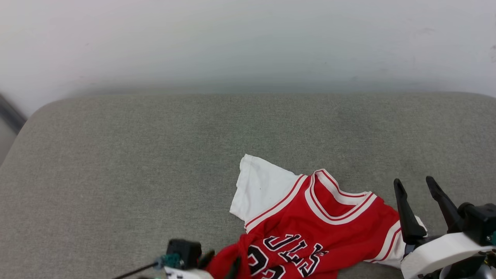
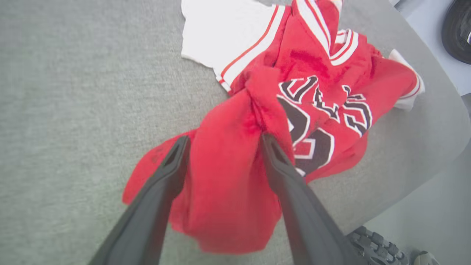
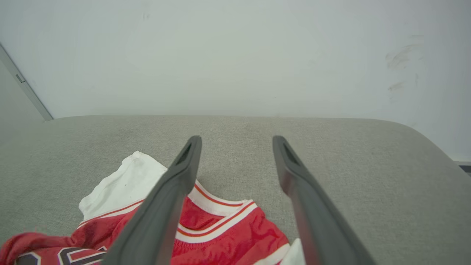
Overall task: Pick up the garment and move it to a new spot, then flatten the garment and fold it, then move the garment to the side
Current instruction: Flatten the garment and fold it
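At the near edge of the grey bench (image 1: 155,155), toward the robot's right, the garment (image 1: 348,228) lies crumpled. Its red body is bunched and its lettering creased, with one white sleeve spread flat and the other beside the right jaws. The move to a new spot looks finished, so flattening comes next. The left jaws stand wide, fingers (image 2: 158,195) astride a loose red fold; the right jaws hover wide and empty. Each likely needs a lower corner, then a pull apart to draw the cloth taut.

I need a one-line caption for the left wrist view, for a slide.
Open left gripper straddling a bunched fold of the red shirt on a grey cushion.
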Tool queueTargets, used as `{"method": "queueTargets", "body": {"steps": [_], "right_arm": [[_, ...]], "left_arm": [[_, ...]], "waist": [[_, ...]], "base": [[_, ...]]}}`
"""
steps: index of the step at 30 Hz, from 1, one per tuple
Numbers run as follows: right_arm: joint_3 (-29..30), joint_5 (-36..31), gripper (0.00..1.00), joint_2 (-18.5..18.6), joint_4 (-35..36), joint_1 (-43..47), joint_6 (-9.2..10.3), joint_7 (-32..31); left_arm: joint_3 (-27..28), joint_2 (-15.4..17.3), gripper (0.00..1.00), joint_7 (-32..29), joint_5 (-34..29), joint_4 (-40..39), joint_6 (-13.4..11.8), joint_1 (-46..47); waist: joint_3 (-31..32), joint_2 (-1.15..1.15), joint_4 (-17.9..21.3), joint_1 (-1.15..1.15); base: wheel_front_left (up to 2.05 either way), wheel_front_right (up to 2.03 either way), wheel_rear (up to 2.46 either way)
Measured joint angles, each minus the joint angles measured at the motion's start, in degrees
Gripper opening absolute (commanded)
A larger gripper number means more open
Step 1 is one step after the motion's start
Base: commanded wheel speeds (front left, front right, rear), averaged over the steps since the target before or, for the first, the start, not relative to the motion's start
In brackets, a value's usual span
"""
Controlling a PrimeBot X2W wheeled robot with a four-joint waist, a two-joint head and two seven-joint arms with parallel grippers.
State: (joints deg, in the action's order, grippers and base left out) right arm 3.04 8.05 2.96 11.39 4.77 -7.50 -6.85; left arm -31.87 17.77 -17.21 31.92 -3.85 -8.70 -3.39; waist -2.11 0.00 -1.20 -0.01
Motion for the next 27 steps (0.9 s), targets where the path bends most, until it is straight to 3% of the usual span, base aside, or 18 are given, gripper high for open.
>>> {"method": "queueTargets", "body": {"steps": [9, 17, 20, 24, 27], "right_arm": [[-0.13, 0.34, 1.0, -0.02, 0.91, -0.53, 0.0, -0.08], [-0.91, 0.4, 1.0, -0.01, 1.49, -4.71, 0.0, 0.79], [-1.51, 0.54, 1.0, -0.01, 1.24, -6.19, 0.0, 1.36], [-2.47, 0.86, 1.0, 0.0, 0.24, -7.2, 0.0, 2.36], [-2.99, 1.34, 1.0, -0.01, -0.6, -7.55, 0.0, 2.9]], "left_arm": [[4.68, -0.32, 1.0, 8.86, -4.09, -1.07, 0.45, 12.03], [7.03, -2.7, 1.0, 13.35, -4.44, 7.1, 3.23, 26.09], [7.0, -2.77, 1.0, 11.49, -3.77, 12.26, 5.26, 31.25], [4.93, -1.27, 1.0, 3.72, -1.64, 20.04, 10.39, 36.68], [3.34, 0.31, 1.0, -3.18, -0.3, 25.09, 12.89, 39.75]], "waist": [[-1.76, 0.0, 1.28, 0.01], [-6.62, 0.0, 3.79, 0.01], [-8.91, 0.0, 5.03, 0.01], [-11.53, 0.0, 7.12, 0.02], [-13.17, 0.0, 8.7, 0.01]], "base": [[0.0, 0.0, 0.0], [0.0, 0.0, 0.0], [0.0, 0.0, 0.0], [0.0, 0.0, 0.0], [0.0, 0.0, 0.0]]}}
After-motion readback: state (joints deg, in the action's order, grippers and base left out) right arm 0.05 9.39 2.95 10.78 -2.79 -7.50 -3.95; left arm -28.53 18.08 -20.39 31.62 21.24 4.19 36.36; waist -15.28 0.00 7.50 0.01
